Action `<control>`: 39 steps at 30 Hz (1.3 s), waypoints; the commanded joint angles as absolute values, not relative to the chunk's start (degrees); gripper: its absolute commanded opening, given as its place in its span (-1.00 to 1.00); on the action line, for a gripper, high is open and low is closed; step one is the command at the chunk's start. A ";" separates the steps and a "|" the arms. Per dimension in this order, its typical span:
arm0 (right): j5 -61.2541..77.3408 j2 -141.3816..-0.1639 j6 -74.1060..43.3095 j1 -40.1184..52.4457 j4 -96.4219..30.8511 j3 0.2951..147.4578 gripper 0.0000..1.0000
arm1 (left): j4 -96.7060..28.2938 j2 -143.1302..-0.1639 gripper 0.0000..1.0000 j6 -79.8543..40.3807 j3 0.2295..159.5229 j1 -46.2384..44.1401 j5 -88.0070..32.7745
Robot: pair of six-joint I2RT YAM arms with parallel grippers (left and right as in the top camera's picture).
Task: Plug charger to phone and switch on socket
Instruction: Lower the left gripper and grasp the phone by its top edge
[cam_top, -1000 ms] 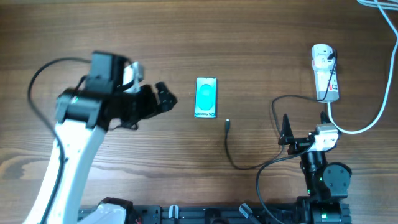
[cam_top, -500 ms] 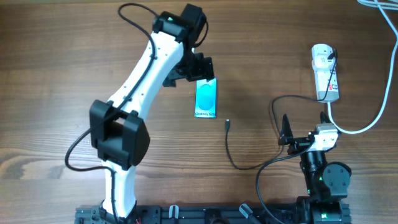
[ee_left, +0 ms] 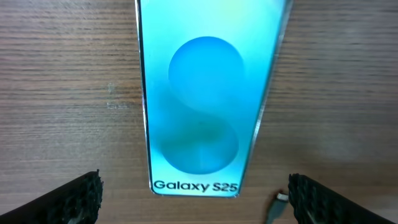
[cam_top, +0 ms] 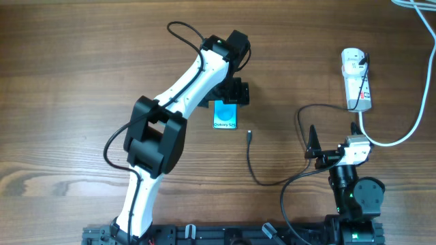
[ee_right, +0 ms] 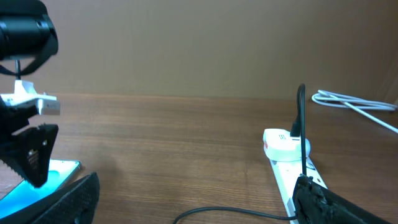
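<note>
Now, left gripper [ee_left: 196, 202]: jaws spread wide, holding nothing.
phone [ee_left: 205, 93]: flat directly beneath the hand, long axis running straight ahead between the fingers, text end nearest.
charger [ee_left: 278, 202]: tip just off that end, beside one fingertip.
right gripper [ee_right: 198, 202]: open, well apart, nearer the socket [cam_top: 355, 79].

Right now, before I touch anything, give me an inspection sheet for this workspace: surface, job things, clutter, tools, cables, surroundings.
Surface: wooden table, bare wood.
Job's things: phone flat, screen up, lit; charger tip lying apart from it, unplugged; socket with a black plug in, switch state unreadable.
Clutter: nothing seen.
Tools: left tool open, over the phone; right tool open, empty.
Cables: white lead runs from the socket to the table's right edge; black arm cables loop by the right arm.
Surroundings: plain wall behind the table.
</note>
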State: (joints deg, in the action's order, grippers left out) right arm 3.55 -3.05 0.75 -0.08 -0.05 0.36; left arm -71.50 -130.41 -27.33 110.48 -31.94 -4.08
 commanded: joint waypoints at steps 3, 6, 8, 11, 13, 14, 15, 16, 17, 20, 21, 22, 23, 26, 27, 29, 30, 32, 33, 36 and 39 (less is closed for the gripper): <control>2.98 -2.81 1.37 -0.23 0.05 0.30 0.99 | -69.78 -133.21 1.00 -27.44 110.02 -32.40 -3.14; 2.98 -2.81 1.37 -0.23 0.08 0.30 0.99 | -68.93 -133.43 1.00 -27.46 110.02 -33.01 -2.87; 3.01 -2.81 1.37 -0.23 0.05 0.30 0.99 | -68.64 -133.84 1.00 -27.49 110.02 -33.06 -2.83; 3.01 -2.81 1.37 -0.23 0.08 0.30 0.99 | -67.59 -134.54 1.00 -27.44 109.32 -33.06 -2.85; 3.01 -2.81 1.37 -0.23 0.08 0.30 0.99 | -66.89 -134.67 1.00 -27.46 108.64 -33.06 -2.81; 3.01 -2.81 1.37 -0.23 0.08 0.30 0.99 | -66.72 -134.72 1.00 -27.49 108.33 -33.06 -2.63; 3.01 -2.81 1.37 -0.23 0.08 0.30 1.00 | -66.50 -134.72 1.00 -27.49 107.90 -33.06 -2.35; 2.98 -2.81 1.37 -0.23 0.08 0.30 0.99 | -66.39 -134.72 1.00 -27.51 107.53 -33.06 -1.91; 2.98 -2.81 1.37 -0.23 0.08 0.30 0.99 | -66.11 -134.76 1.00 -27.53 106.87 -33.06 -1.83; 3.01 -2.81 1.37 -0.23 0.05 0.30 1.00 | -64.58 -134.82 1.00 -27.53 105.34 -33.06 -1.80; 3.01 -2.81 1.37 -0.23 0.05 0.30 0.99 | -64.18 -134.82 1.00 -27.53 104.86 -33.06 -1.78; 3.01 -2.81 1.34 -0.23 0.05 0.30 0.99 | -63.68 -134.82 1.00 -27.66 104.09 -33.06 -1.50; 3.01 -2.81 1.37 -0.23 0.08 0.30 0.99 | -63.20 -134.82 1.00 -28.38 103.44 -33.06 -0.69; 3.01 -2.81 1.37 -0.23 0.05 0.30 0.99 | -60.99 -134.82 1.00 -28.99 101.56 -33.06 -0.16; 2.98 -2.81 1.37 -0.23 0.05 0.30 1.00 | -60.60 -134.82 1.00 -28.99 101.06 -33.06 -0.16; 2.98 -2.81 1.37 -0.23 0.05 0.30 0.99 | -60.38 -134.82 1.00 -29.02 100.75 -33.12 -0.34; 3.01 -2.81 1.34 -0.23 0.08 0.30 0.99 | -60.36 -134.82 1.00 -29.02 100.75 -33.15 -0.36; 3.01 -2.81 1.37 -0.23 0.08 0.30 0.99 | -60.12 -134.82 0.99 -29.02 100.75 -33.17 -0.34; 3.01 -2.81 1.37 -0.23 0.05 0.30 1.00 | -60.05 -134.82 0.99 -29.02 100.75 -33.17 -0.34; 2.98 -2.81 1.37 -0.23 0.05 0.30 1.00 | -59.96 -134.82 0.83 -29.02 100.75 -33.17 -0.32; 3.01 -2.81 1.37 -0.23 0.08 0.30 1.00 | -59.99 -134.82 0.71 -29.02 100.75 -33.19 -0.34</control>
